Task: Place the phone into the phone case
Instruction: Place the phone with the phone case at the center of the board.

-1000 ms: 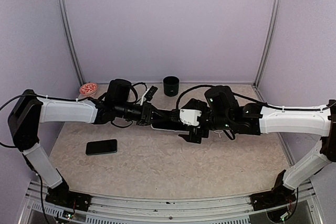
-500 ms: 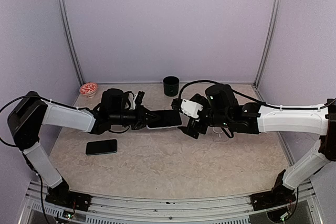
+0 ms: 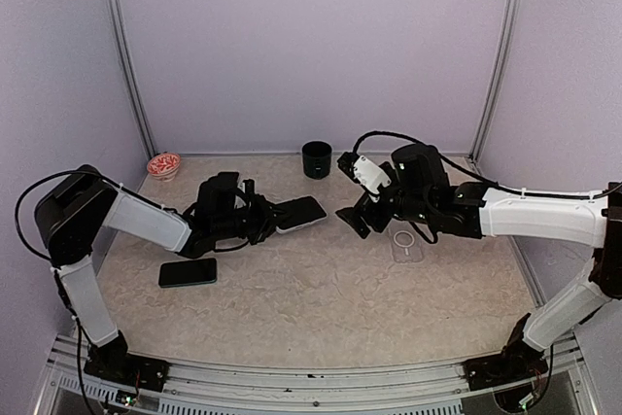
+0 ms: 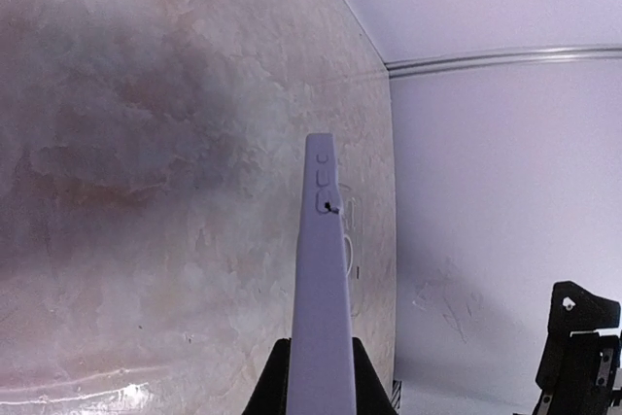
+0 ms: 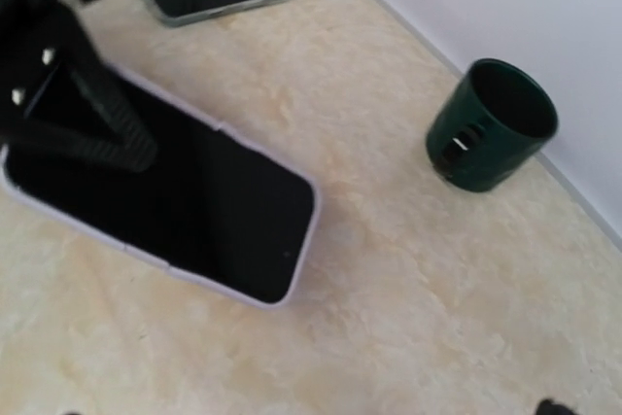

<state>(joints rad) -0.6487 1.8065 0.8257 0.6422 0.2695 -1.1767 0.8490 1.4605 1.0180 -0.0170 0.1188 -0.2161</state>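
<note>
A phone [image 3: 299, 211] with a dark screen and a lilac case round its rim juts out to the right of my left gripper [image 3: 275, 218], which is shut on it, just above the table. In the left wrist view its lilac edge [image 4: 326, 279] runs up between my black fingers [image 4: 275, 386]. The right wrist view shows its screen [image 5: 185, 206] from above. My right gripper [image 3: 353, 215] hangs open a little to its right, holding nothing. A clear case with a ring [image 3: 409, 244] lies flat below the right arm. A second black phone [image 3: 188, 272] lies at the left.
A dark green cup [image 3: 316, 158] stands at the back wall, also in the right wrist view [image 5: 491, 125]. A small pink bowl [image 3: 163, 164] sits in the back left corner. Lilac walls with metal posts close in three sides.
My left arm has drawn back to the left and down, carrying the cased phone. My right gripper has pulled away to the right and back, so the two grippers now stand apart.
</note>
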